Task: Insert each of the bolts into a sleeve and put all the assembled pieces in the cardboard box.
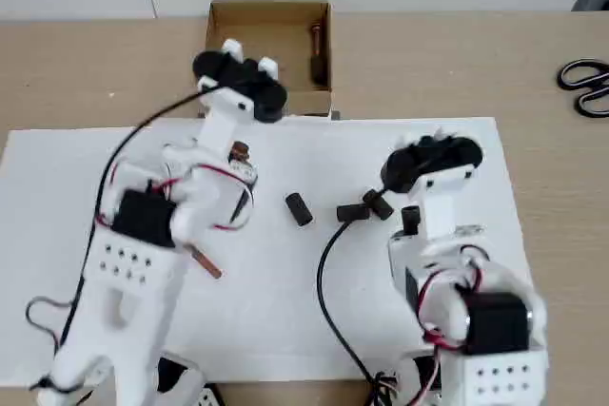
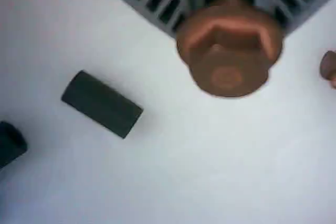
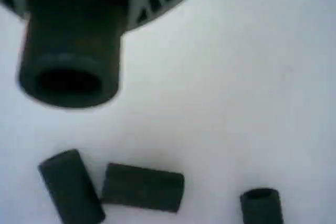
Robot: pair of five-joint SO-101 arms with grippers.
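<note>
Table (image 1: 457, 64): light tan, wood-tone.
Sheet (image 1: 266, 330): plain white.
Cardboard box (image 1: 269, 21), 12 o'clock: brown.
Assembled piece (image 1: 318, 54) inside it: copper and black.
Bolt (image 2: 228, 51), held: copper-brown.
Loose bolts: copper.
Sleeve (image 3: 71, 51), held: matte black.
Loose sleeves (image 1: 299, 208): black.
Scissors (image 1: 585, 83), 2 o'clock: black.
Arms (image 1: 133, 273): white shells, black motors, red-and-black wiring.

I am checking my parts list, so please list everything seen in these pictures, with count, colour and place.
cardboard box: one, brown, behind the paper
assembled piece: one, copper and black, in the box
loose sleeves: three, black, on the paper
loose bolts: two, copper, on the paper
paper: one, white, on the table
scissors: one, black, on bare table
left gripper: one, shut on the held bolt, copper
right gripper: one, shut on the held sleeve, black
</note>
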